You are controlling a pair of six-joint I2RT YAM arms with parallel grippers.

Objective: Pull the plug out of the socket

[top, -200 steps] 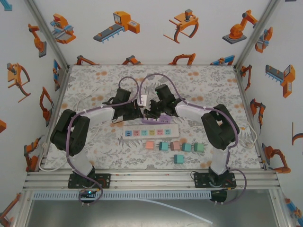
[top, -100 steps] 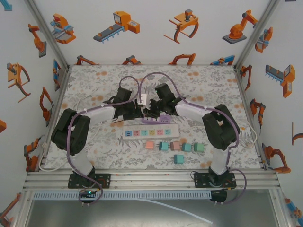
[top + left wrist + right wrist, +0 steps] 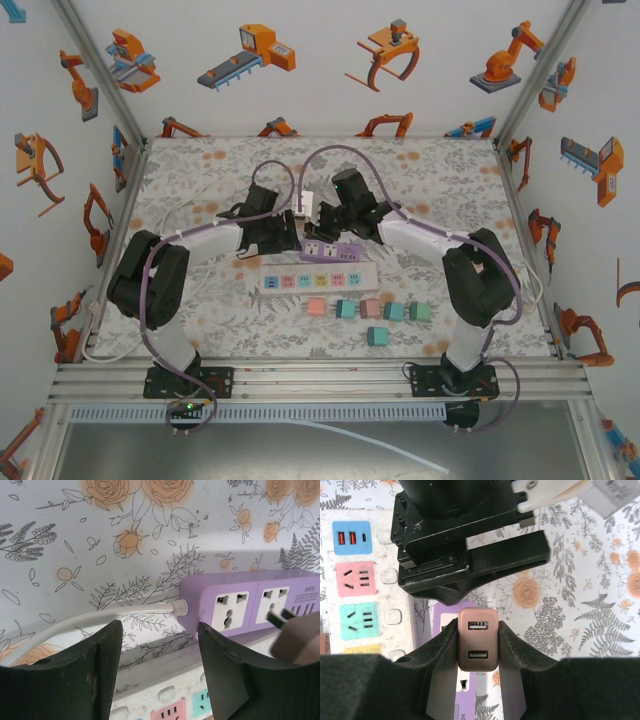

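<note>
The plug is a pinkish-brown charger with two USB ports. My right gripper is shut on its sides and holds it above the purple socket strip. In the left wrist view the plug hangs at the right edge, its two dark prongs bare in front of the strip's white outlets. My left gripper is open just short of the strip's cable end, with nothing between its fingers. From above, both grippers meet over the purple strip.
A white power strip with coloured outlets lies just in front of the purple one. Several pastel blocks sit nearer the arm bases. The purple strip's white cable runs off to the left. Printed walls enclose the floral table.
My right gripper has risen with the plug, uncovering more of the purple strip. The left gripper's jaws have parted slightly.
</note>
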